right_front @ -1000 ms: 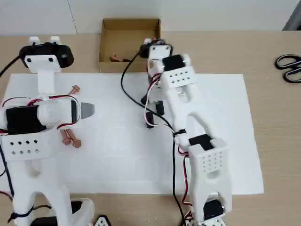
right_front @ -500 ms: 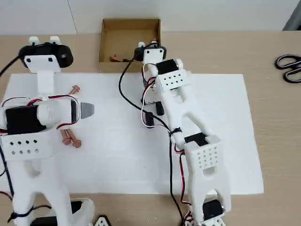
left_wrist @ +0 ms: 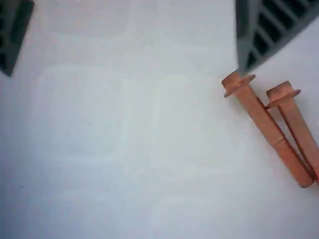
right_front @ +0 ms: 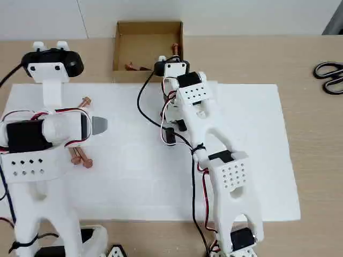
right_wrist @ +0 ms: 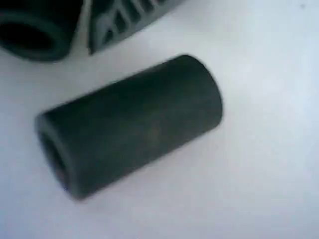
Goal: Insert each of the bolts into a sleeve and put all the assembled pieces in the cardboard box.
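Note:
Two copper bolts (left_wrist: 269, 132) lie side by side on the white sheet. My left gripper (left_wrist: 134, 35) hangs open above the sheet, and one of its fingers (left_wrist: 269, 30) ends right at a bolt head. In the high view this pair of bolts (right_front: 80, 157) lies beside the left arm, and another bolt (right_front: 86, 101) lies farther back. A black sleeve (right_wrist: 129, 124) lies on its side on the sheet, with my right gripper (right_wrist: 124, 20) close above it and a second sleeve (right_wrist: 35, 30) beside it. Both sleeves (right_front: 170, 136) sit under the right arm. The cardboard box (right_front: 122, 51) stands at the back.
Copper pieces (right_front: 134, 67) lie in the box, and a copper bolt end (right_front: 174, 48) shows at its right wall. Scissors (right_front: 329, 77) lie on the bare wood at the far right. The white sheet (right_front: 257, 134) covers the middle of the table.
The right arm has swung a little to the left and its wrist has drawn back from the box's right wall. The left arm and the bolts have stayed put.

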Controlling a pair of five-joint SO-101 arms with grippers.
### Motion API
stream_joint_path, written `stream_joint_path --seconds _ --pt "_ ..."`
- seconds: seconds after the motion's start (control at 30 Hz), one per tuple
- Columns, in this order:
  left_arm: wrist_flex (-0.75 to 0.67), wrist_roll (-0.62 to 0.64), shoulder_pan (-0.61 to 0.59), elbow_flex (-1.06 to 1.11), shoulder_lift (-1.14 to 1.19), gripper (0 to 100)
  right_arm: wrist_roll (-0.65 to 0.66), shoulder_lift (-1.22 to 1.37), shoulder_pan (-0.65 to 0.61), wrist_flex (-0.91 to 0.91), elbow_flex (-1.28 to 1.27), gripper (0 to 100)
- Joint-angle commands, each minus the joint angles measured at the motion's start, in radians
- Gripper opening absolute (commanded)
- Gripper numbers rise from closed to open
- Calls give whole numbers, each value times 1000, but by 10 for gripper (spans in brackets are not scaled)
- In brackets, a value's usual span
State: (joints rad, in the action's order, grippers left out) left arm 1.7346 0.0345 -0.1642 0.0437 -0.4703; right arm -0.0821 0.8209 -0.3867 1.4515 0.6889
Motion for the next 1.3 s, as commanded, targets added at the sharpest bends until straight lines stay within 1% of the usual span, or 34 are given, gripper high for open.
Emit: stream_joint_path --seconds 0.0,0.07,0.27,0.67,0.73,0.87,0.93,1.0,1.13,1.27 --pt "15 -8 -5 -1 -5 273 -6 15 5 -15 -3 53" --pt "15 -8 -5 -1 -5 273 -6 19 16 -18 -3 26" --pt "15 -8 -5 -1 -5 273 -5 1 50 -13 29 18" --pt "17 -12 -6 -1 -2 273 -3 -220 107 211 183 17" --pt "17 -48 -6 5 -2 273 3 -252 113 222 184 2" --pt "17 -123 -11 15 -2 273 3 -289 166 223 184 3" --pt "17 -187 -40 15 3 273 12 -292 194 229 183 3" --pt "17 -252 -81 8 38 273 64 -292 216 231 178 3" --pt "2 -354 -176 -51 203 273 110 -298 216 231 112 3" --pt "2 -470 -199 -205 419 273 110 -298 216 231 94 3"
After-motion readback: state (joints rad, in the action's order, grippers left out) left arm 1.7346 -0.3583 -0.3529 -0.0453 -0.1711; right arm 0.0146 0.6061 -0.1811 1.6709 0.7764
